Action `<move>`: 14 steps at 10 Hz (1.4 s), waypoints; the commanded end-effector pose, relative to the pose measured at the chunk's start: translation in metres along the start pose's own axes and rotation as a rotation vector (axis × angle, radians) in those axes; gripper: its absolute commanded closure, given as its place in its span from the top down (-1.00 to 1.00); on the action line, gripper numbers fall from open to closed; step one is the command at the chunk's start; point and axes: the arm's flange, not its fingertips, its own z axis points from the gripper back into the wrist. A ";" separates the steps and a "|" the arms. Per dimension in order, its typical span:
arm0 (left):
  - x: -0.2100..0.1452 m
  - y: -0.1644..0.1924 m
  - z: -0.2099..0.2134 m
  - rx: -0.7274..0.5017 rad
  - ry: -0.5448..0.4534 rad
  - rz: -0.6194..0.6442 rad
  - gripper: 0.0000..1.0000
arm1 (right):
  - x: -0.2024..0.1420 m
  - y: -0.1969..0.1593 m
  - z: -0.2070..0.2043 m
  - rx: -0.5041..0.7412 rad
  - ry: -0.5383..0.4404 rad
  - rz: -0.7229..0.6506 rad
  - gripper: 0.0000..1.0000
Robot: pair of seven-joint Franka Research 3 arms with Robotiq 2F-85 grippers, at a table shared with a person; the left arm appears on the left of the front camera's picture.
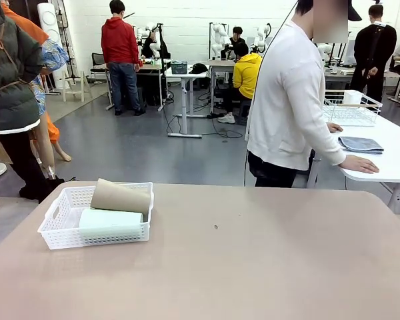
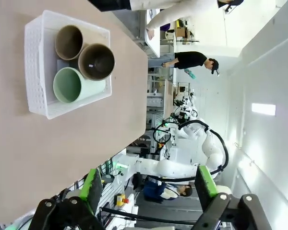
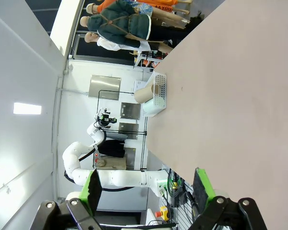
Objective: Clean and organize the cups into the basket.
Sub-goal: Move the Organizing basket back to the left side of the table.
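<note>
Bright, even overhead light; soft shadows; wide-angle bending in wrist views.

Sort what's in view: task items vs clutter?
Job:
- shallow white lattice plastic basket on the tan table
- pale mint green tumbler, lying in it
- two tan-brown tumblers, lying in it, one stacked on top

Just about:
- white wire rack on the far white table
- folded grey-blue cloth beside the person's hand
</note>
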 end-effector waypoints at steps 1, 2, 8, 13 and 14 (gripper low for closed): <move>-0.003 -0.015 0.001 -0.002 -0.017 -0.062 1.00 | 0.000 0.000 -0.001 -0.010 -0.002 0.004 1.00; -0.001 -0.023 -0.002 0.037 -0.014 -0.080 1.00 | 0.000 0.000 -0.001 -0.010 -0.002 0.004 1.00; 0.000 -0.017 0.003 0.012 -0.010 -0.039 1.00 | 0.000 0.000 -0.001 -0.010 -0.002 0.004 1.00; 0.000 -0.017 0.003 0.012 -0.010 -0.039 1.00 | 0.000 0.000 -0.001 -0.010 -0.002 0.004 1.00; 0.000 -0.017 0.003 0.012 -0.010 -0.039 1.00 | 0.000 0.000 -0.001 -0.010 -0.002 0.004 1.00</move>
